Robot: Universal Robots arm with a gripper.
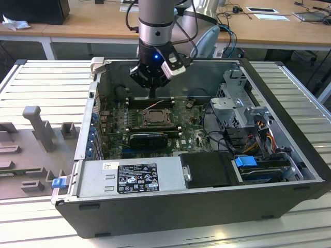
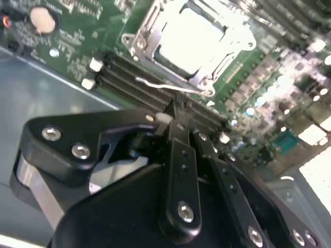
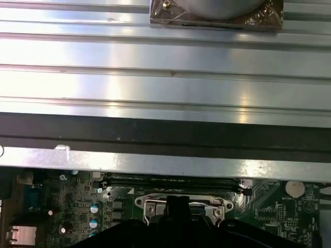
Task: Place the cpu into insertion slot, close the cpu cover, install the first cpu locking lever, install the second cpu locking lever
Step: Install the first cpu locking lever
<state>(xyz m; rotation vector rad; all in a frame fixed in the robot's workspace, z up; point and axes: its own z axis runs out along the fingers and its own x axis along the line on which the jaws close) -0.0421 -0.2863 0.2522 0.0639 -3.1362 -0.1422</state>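
Nothing printed can be read with certainty. In the exterior view, a black label (image 1: 138, 178) with white print and rows of small symbols is carried on the grey power supply box (image 1: 169, 175). A small white sticker (image 1: 110, 166) is set just beside it. The characters on both are too small to be made out. Fine white lettering is printed on the green circuit board (image 2: 77, 36) in the second wrist view, blurred beyond reading.

Pale, smooth metal cpu (image 2: 190, 39)
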